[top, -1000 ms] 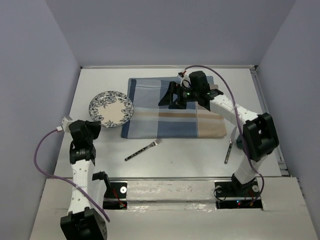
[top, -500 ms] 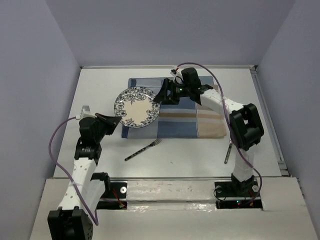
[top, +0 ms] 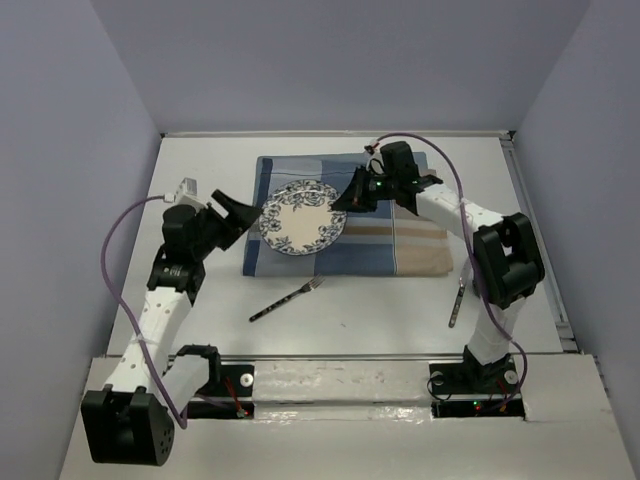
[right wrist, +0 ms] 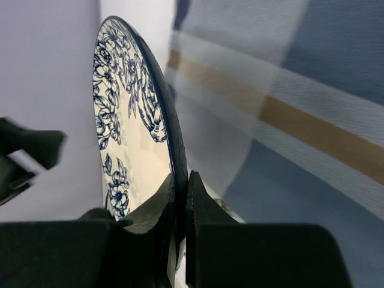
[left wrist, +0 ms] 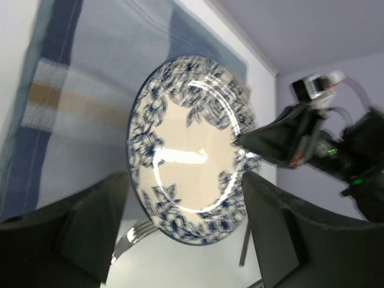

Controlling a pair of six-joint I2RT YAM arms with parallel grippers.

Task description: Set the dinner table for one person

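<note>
On the dinner table [top: 200, 300], the right gripper [top: 346, 203] is clamping the floral plate [top: 303, 218], which the left one has brought from the left edge onto the striped placemat [top: 420, 245], nearly placed; the left gripper [top: 250, 218] gapes wide.

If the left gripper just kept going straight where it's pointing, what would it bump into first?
Probably the blue floral plate, dead ahead of the open left gripper. The right gripper pinches its far rim. Height is hard to judge.
</note>
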